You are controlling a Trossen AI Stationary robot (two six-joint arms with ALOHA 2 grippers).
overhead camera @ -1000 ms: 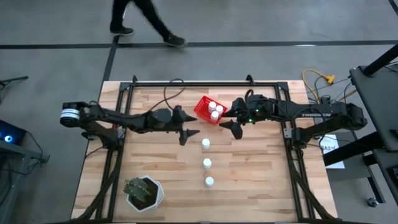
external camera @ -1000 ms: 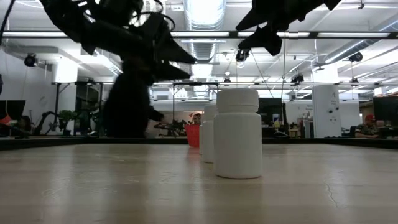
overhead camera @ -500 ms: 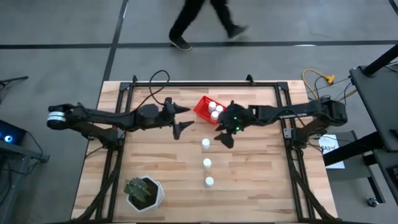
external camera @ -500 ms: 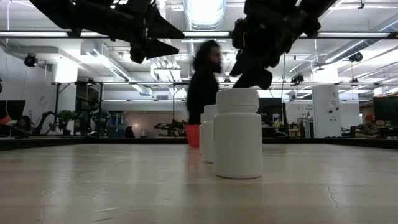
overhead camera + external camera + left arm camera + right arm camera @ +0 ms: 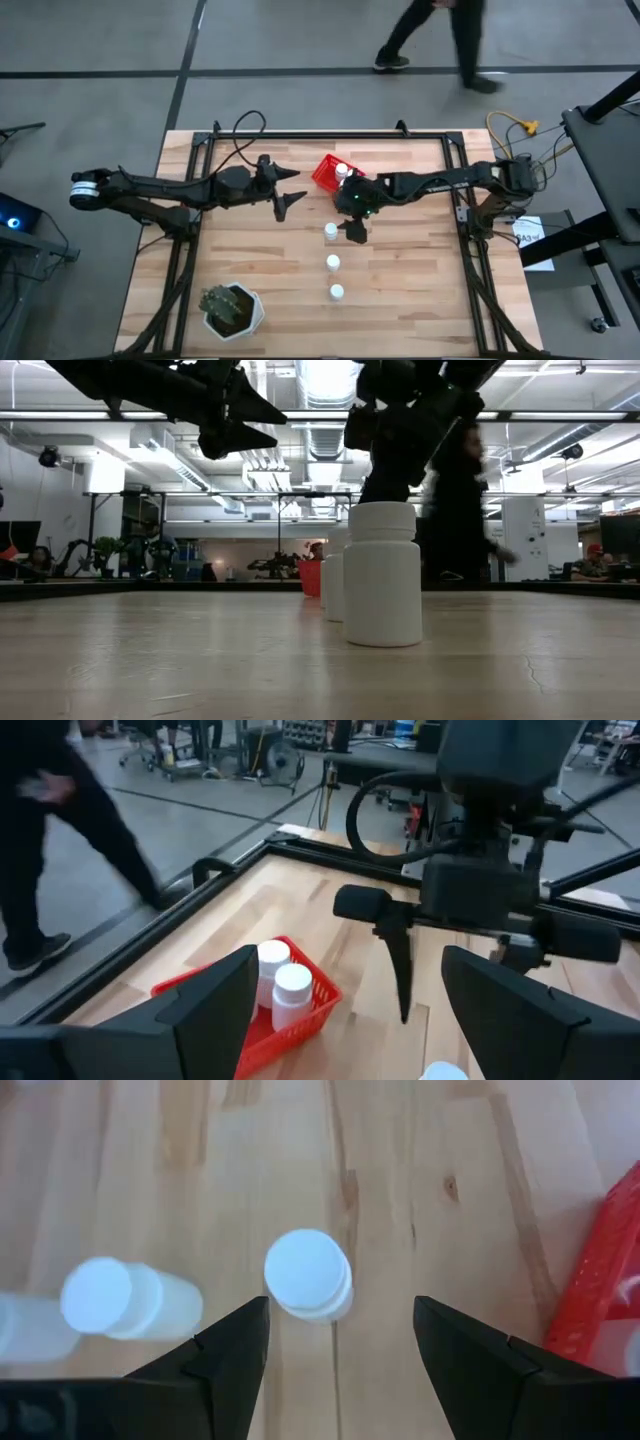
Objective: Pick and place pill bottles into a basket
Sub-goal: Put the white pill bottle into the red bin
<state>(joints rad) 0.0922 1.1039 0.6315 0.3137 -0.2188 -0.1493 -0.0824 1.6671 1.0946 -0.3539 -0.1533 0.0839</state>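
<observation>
Three white pill bottles stand on their bases in a row on the wooden table: the farthest (image 5: pixel 330 231), the middle one (image 5: pixel 333 263) and the nearest (image 5: pixel 337 292). The red basket (image 5: pixel 326 172) sits at the far middle with white bottles (image 5: pixel 283 978) inside. My right gripper (image 5: pixel 348 226) hangs open, tilted downward, just above and right of the farthest bottle (image 5: pixel 307 1273), whose cap shows between the fingers (image 5: pixel 232 1348). My left gripper (image 5: pixel 292 187) is open, raised left of the basket.
A white pot with a green plant (image 5: pixel 232 308) stands at the near left corner. A black frame (image 5: pixel 330 135) runs along the table's far edge and sides. A person (image 5: pixel 440 40) walks on the floor beyond the far edge.
My right gripper has come down and toward the table's near-left, tipping downward, from beside the basket to just over the farthest bottle in the row. My left gripper has risen and drawn back toward the left edge. The bottles have stayed put.
</observation>
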